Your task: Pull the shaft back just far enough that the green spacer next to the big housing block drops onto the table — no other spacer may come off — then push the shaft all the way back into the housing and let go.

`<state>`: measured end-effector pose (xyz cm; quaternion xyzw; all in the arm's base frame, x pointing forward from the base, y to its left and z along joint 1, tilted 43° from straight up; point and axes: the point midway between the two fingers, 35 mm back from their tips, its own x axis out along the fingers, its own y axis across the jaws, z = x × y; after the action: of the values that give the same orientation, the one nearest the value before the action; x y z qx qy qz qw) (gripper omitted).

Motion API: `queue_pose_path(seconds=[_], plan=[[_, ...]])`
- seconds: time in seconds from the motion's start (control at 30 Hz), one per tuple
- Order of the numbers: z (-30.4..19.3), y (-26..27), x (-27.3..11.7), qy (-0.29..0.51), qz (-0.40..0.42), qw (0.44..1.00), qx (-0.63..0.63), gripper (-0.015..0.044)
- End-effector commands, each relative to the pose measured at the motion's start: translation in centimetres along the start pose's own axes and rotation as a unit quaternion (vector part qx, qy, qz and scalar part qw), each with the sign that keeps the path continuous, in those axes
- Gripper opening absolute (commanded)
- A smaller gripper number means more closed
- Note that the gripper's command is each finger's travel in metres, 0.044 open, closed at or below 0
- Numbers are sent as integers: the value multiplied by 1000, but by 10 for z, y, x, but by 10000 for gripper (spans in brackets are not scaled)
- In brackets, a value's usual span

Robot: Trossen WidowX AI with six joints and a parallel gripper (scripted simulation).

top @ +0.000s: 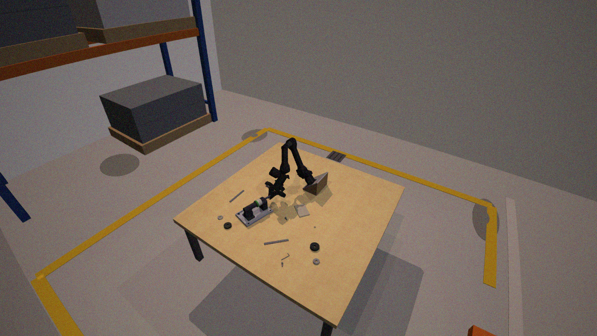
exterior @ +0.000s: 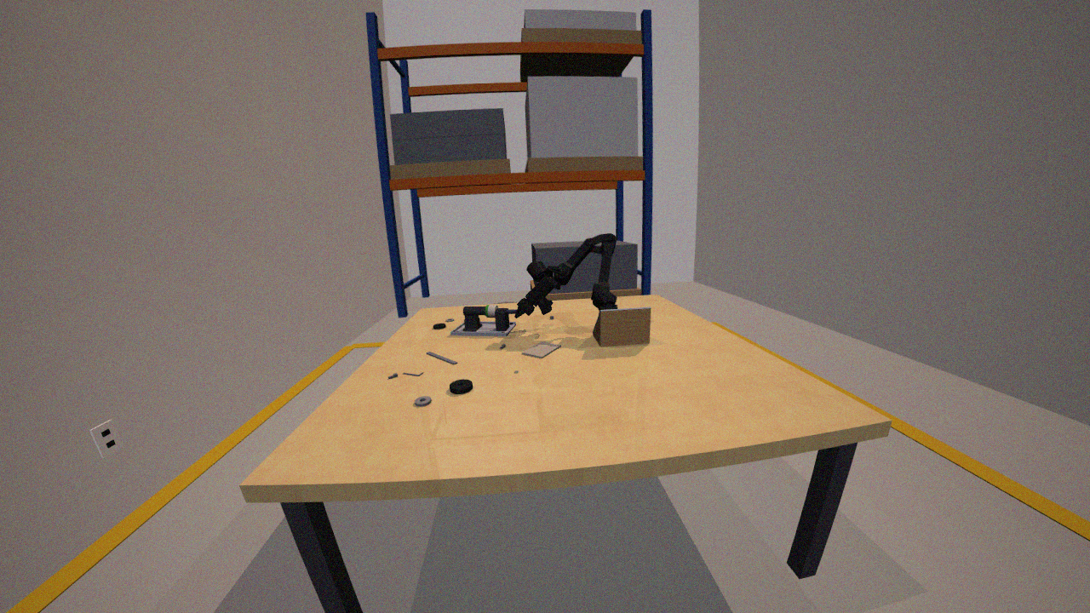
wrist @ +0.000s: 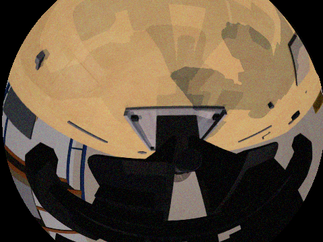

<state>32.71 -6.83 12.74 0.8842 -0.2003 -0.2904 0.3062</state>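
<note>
The housing block [top: 248, 212] [exterior: 472, 319] stands on a light base plate [top: 255, 219] [exterior: 487, 334] [wrist: 147, 122]. The green spacer [top: 256, 202] [exterior: 486, 311] sits at the housing's face, in line with the shaft. A white spacer [top: 260, 202] [exterior: 492, 311] is beside it, between it and the dark end post [top: 264, 205] [exterior: 501, 319] [wrist: 176, 126]. My gripper [top: 271, 195] [exterior: 519, 312] is shut on the shaft [top: 268, 197] [exterior: 512, 311], on the far side of the end post. Dark fingers hide most of the grip in the wrist view. Any gap at the housing face is too small to tell.
A brown angled block [top: 320, 182] [exterior: 624, 328] stands by the arm's base. A flat grey plate [top: 301, 210] [exterior: 541, 350] lies near the fixture. A rod [top: 236, 196] and another rod [top: 275, 241] [exterior: 442, 358] lie on either side, with rings and small parts on the table.
</note>
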Motion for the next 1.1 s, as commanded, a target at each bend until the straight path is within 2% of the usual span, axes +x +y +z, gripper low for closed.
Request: queue_pose_path(seconds=[0.0, 1.07], plan=[[1, 0, 0, 0, 0, 1000, 1, 0], [3, 0, -3, 0, 0, 1000, 1, 0]])
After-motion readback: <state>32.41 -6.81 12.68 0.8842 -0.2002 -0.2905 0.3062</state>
